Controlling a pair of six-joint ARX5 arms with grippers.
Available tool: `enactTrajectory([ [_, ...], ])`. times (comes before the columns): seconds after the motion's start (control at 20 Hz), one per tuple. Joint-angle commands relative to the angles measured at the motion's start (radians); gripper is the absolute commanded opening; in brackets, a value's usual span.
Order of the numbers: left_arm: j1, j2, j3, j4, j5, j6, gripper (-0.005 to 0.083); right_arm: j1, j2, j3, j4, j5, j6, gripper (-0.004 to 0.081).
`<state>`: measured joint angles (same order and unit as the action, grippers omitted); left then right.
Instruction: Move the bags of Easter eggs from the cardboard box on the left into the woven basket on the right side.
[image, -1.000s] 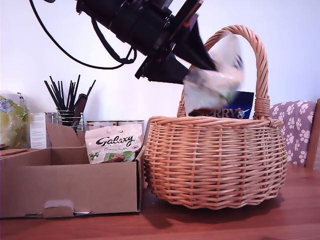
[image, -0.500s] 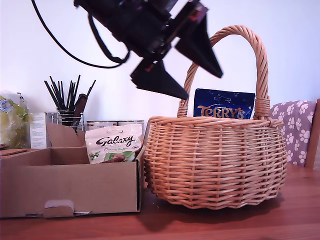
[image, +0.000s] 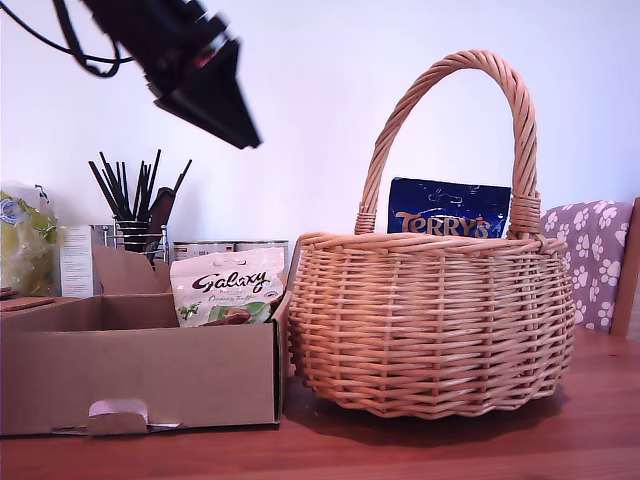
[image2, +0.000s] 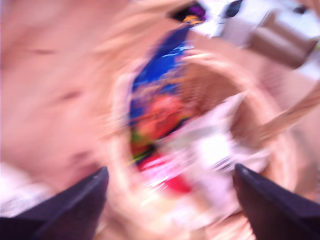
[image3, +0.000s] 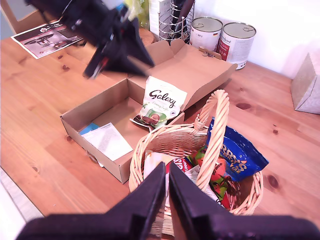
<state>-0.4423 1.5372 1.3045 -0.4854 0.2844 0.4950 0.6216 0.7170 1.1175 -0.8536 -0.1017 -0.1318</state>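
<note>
While my second gripper (image3: 166, 200), jaws together, hangs above the woven basket (image3: 150, 145), its wrist view reveals the basket's contents: a red pouch (image3: 217, 182) beside the blue Terry's bag (image3: 235, 152). Farther off, the Galaxy bag (image: 228, 287) leans in the cardboard box (image: 140, 385). My first gripper (image2: 170, 185), jaws apart, holds nothing.

Tan woven basket (image: 430, 330); blue Terry's bag (image: 447, 208); white Galaxy bag (image: 227, 287).
</note>
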Motion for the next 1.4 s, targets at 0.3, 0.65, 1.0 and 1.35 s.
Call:
enactTrajectory([
  [0.3, 0.123, 0.115, -0.002, 0.231, 0.114, 0.194, 0.0730, -0.002, -0.003, 0.003, 0.003, -0.004, 0.003, -0.0013],
  [0.65, 0.159, 0.248, 0.021, 0.242, 0.204, 0.186, 0.0729, -0.002, -0.002, 0.003, 0.003, -0.003, 0.004, -0.0013],
  [1.0, 0.163, 0.382, 0.078, 0.113, 0.226, 0.193, 0.0727, -0.002, -0.002, 0.003, 0.004, -0.003, 0.004, -0.0013],
  [1.35, 0.150, 0.386, 0.078, -0.165, 0.277, 0.174, 0.0727, -0.002, -0.002, 0.003, -0.028, -0.003, 0.004, -0.0013],
])
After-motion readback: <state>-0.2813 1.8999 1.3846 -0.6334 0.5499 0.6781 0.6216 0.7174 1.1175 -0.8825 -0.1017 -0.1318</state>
